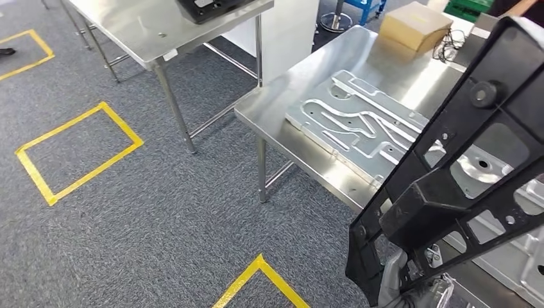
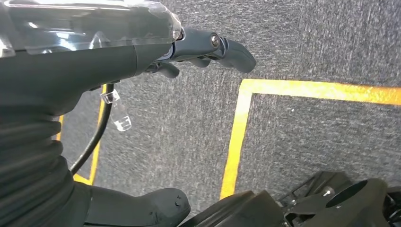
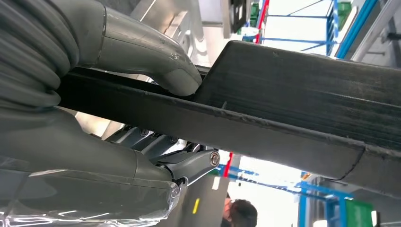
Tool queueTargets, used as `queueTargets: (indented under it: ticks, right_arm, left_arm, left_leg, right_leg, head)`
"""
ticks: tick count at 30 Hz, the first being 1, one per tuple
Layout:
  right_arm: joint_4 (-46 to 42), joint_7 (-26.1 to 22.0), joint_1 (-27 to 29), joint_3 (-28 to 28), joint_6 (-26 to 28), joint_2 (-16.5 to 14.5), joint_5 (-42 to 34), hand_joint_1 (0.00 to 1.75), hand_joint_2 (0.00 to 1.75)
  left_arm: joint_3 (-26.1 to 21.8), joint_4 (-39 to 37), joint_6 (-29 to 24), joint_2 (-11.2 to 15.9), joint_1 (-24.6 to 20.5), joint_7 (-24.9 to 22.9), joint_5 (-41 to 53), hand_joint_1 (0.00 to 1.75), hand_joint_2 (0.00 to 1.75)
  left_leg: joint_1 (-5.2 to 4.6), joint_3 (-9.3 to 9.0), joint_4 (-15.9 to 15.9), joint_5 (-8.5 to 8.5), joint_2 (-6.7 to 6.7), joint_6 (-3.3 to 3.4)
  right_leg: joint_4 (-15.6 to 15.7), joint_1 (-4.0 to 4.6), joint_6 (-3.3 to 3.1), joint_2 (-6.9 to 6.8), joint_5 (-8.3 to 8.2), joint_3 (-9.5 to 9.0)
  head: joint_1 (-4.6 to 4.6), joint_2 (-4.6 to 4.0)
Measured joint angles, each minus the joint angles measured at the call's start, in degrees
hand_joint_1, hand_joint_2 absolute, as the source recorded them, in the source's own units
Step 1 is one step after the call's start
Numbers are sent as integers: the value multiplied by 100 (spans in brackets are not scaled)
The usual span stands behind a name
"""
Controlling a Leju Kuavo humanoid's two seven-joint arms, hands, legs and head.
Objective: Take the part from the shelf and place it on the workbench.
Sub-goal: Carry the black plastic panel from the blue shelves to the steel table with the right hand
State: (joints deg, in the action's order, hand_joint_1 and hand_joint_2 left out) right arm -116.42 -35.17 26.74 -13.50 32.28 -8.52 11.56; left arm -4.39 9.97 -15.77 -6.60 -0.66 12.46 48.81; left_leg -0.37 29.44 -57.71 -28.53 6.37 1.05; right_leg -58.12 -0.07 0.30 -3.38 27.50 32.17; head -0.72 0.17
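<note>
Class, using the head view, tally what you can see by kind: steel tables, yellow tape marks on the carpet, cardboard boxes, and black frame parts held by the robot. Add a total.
Steel tables: 2, near and far
Yellow tape marks: 3
Cardboard boxes: 1
Black frame parts: 1
Total: 7

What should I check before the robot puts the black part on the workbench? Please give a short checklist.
1. Right hand holds the black part: ok, thumb presses its edge.
2. Part above the workbench: ok, partly.
3. Free place for the part: not ok, a metal plate lies below.
4. Left hand free: ok, over the carpet.
5. Cardboard box out of the way: ok.
</note>
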Motion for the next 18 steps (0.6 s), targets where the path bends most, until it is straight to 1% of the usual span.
queueTargets:
  ticks: [1,2,3,4,5,6,7,8,9,10,11,12,13,14,15,16,17,18]
  right_arm:
    - [6,8,5,-5,0,0,0,175,175]
    - [10,12,8,-10,1,0,1,175,175]
    - [14,18,5,-15,0,0,1,175,175]
    - [21,31,-4,-25,-5,0,7,175,175]
    - [31,57,-17,-36,-14,1,20,175,175]
    - [46,93,-27,-48,-23,2,42,175,175]
    - [65,135,-32,-60,-32,4,75,175,175]
    - [85,173,-34,-69,-32,8,110,175,175]
    - [104,201,-35,-76,-15,11,147,175,175]
    - [121,220,-36,-80,10,18,181,175,175]
    - [131,230,-39,-82,37,25,210,175,175]
    - [136,240,-46,-84,67,35,238,175,175]
    - [137,251,-54,-84,87,47,265,175,175]
    - [137,262,-62,-85,103,62,293,175,175]
    - [137,274,-68,-85,117,79,322,175,175]
    - [136,282,-70,-86,127,96,352,175,175]
    - [136,287,-70,-87,134,113,380,175,175]
    - [135,291,-80,-89,139,131,403,175,175]
  left_arm:
    - [-1,0,6,4,-12,-15,0,0,175]
    - [-1,0,10,8,-18,-23,0,0,175]
    - [-1,0,17,12,-20,-32,1,0,175]
    - [-2,0,31,15,-17,-55,2,0,175]
    - [-2,0,52,16,-9,-93,4,0,175]
    - [-2,0,74,15,-2,-144,8,0,175]
    - [-2,0,96,16,3,-201,15,0,175]
    - [-2,0,110,16,7,-244,25,0,175]
    - [-3,0,118,16,11,-269,36,0,175]
    - [-3,0,121,15,15,-277,46,0,175]
    - [-3,0,120,15,24,-267,53,0,175]
    - [-3,0,116,15,36,-240,57,0,175]
    - [-3,0,111,15,44,-203,58,0,175]
    - [-3,0,107,14,48,-156,58,0,175]
    - [-3,0,104,14,43,-106,58,0,175]
    - [-3,0,104,10,35,-54,58,0,175]
    - [-3,0,105,7,29,-8,59,0,175]
    - [-3,0,105,4,28,30,61,0,175]
  left_leg:
    - [2,-9,-3,-15,16,-31]
    - [9,-4,-48,-63,-58,-63]
    - [19,44,-192,-170,-191,-92]
    - [33,157,-462,-340,-356,-119]
    - [44,316,-836,-543,-501,-136]
    - [50,500,-1243,-727,-568,-147]
    - [52,648,-1561,-828,-590,-157]
    - [54,717,-1698,-813,-597,-162]
    - [60,681,-1597,-675,-606,-164]
    - [73,554,-1289,-453,-651,-164]
    - [98,395,-893,-239,-793,-165]
    - [123,256,-529,-90,-960,-162]
    - [141,175,-298,-17,-1103,-155]
    - [144,150,-204,-16,-1194,-136]
    - [131,148,-188,-24,-1169,-108]
    - [128,147,-182,-7,-1091,-66]
    - [126,138,-158,15,-1009,-22]
    - [131,130,-132,36,-924,21]
  right_leg:
    - [12,-20,-30,60,-12,1]
    - [30,-41,-59,119,-29,-4]
    - [50,-62,-92,178,-48,-8]
    - [63,-81,-120,236,-64,-10]
    - [63,-77,-138,296,-71,-1]
    - [60,-72,-152,366,-75,7]
    - [55,-68,-157,442,-76,9]
    - [47,-67,-159,526,-77,8]
    - [36,-69,-156,617,-75,3]
    - [18,-72,-148,709,-70,0]
    - [-8,-76,-132,793,-60,8]
    - [-52,-71,-105,874,-48,35]
    - [-87,-71,-70,947,-45,72]
    - [-109,-73,-29,1015,-50,112]
    - [-118,-80,15,1089,-65,146]
    - [-111,-95,56,1146,-82,169]
    - [-138,-97,89,1092,-69,196]
    - [-238,-92,116,959,-3,253]
  head:
    - [0,0]
    - [3,0]
    - [9,0]
    - [15,0]
    - [21,0]
    - [23,0]
    - [22,0]
    - [23,0]
    - [22,0]
    - [22,0]
    - [24,0]
    - [23,0]
    - [21,0]
    - [23,0]
    - [19,0]
    - [21,0]
    - [19,0]
    - [-2,0]
